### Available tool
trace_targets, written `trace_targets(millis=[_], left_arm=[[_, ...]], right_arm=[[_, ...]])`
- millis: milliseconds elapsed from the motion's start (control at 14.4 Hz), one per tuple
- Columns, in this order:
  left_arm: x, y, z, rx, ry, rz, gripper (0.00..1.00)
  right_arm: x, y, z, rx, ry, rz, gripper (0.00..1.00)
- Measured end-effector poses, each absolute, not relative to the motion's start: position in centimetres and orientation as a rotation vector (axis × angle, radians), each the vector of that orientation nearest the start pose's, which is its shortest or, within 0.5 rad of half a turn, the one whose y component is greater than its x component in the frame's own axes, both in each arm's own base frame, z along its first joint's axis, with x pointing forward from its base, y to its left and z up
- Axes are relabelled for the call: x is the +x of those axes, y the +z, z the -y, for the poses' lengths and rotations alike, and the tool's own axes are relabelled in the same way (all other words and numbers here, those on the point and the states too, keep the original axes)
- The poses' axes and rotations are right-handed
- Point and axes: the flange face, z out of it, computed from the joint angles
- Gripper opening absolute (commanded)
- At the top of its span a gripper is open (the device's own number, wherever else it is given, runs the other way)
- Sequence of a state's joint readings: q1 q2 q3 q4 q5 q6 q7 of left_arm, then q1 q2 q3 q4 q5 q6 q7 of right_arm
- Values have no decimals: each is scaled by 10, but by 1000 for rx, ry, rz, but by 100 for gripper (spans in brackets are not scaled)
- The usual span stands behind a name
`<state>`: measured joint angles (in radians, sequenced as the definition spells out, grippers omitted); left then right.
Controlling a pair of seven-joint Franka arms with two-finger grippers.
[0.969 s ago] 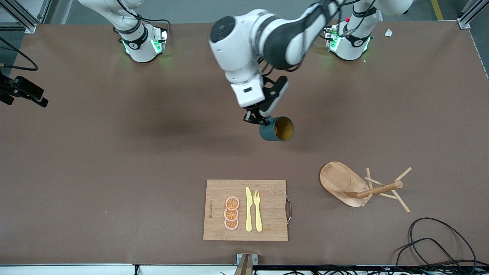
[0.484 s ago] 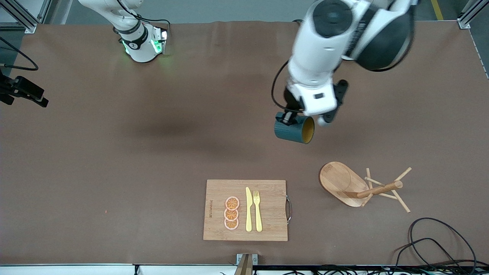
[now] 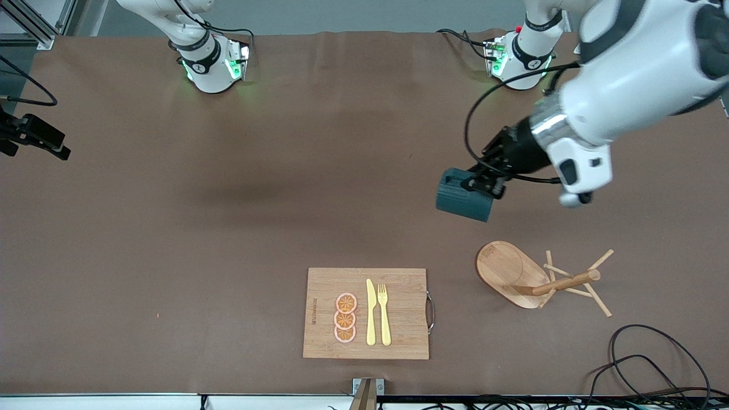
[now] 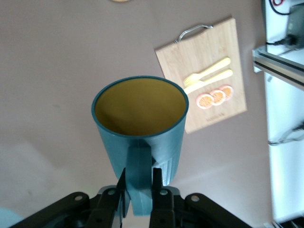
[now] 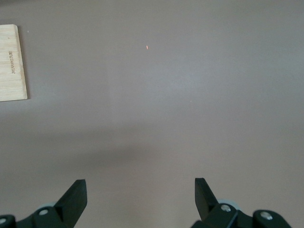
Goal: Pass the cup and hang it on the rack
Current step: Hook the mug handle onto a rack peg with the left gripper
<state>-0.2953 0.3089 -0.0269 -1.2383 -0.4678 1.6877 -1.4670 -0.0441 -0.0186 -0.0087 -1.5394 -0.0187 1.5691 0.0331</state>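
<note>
My left gripper (image 3: pixel 484 183) is shut on the loop handle of the dark teal cup (image 3: pixel 463 197) and holds it in the air over bare table, short of the rack. In the left wrist view the cup (image 4: pixel 140 118) shows its yellowish inside, with the handle pinched between the fingers of the left gripper (image 4: pixel 139 178). The wooden rack (image 3: pixel 507 270) is on the table toward the left arm's end, with its post and thin pegs free. My right gripper (image 5: pixel 140 190) is open and empty over bare table; it shows at the left edge of the front view.
A bamboo cutting board (image 3: pixel 367 313) with a yellow knife, a fork and orange slices lies near the front edge. Black cables (image 3: pixel 643 359) lie at the front corner near the rack. The black thing at the right arm's end is my right gripper.
My left arm has swung from the table's middle toward its own end, carrying the cup closer to the rack. The cup has turned, so its mouth no longer faces the front camera.
</note>
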Motion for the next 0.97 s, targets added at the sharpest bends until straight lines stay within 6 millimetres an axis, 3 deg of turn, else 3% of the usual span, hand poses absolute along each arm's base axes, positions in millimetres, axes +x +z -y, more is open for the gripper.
trace_targets(millis=[277,415,623,761,969], left_arm=[[642,613,164,-2985,828,2102,0],[657,589,125,-2933,1030,2188,0],[682,537,71,-2835,1296,2302,0],[695,504,53,-2756,1402,2365,0],[705,466,49,-2665,1523,2406,1]], right_arm=[[548,650,30,-3158,-77,-132,100],[548,650,29,-3158,-78,-131,100],[548,650,29,-3159,-78,-130,100],[548,650,29,-3159,-79,-129,100],[548,650,29,-3159,-79,-129,100]])
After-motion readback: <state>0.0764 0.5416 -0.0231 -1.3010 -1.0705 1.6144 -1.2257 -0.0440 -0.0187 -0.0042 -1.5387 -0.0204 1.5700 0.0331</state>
